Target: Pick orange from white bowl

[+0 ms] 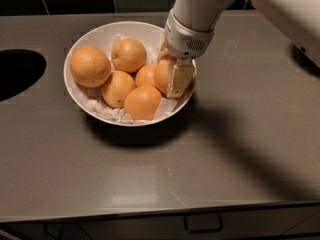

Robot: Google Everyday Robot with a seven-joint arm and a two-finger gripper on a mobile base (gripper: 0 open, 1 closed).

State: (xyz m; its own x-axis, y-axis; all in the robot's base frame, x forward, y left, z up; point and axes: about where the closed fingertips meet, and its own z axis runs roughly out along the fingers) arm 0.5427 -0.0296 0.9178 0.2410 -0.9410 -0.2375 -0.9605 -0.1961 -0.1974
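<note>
Tool (170, 77) sits on the orange (160, 76) in the white bowl (75, 91). I can't tell its grip; if it's loose, the orange slips on lifting.

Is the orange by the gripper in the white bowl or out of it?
In. The orange sits low among other oranges inside the rim of the white bowl, with the gripper against it.

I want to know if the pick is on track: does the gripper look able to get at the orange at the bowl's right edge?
Probably yes. The gripper is down inside the white bowl, right against that orange, with nothing between them; neighbouring oranges crowd its far side.
</note>
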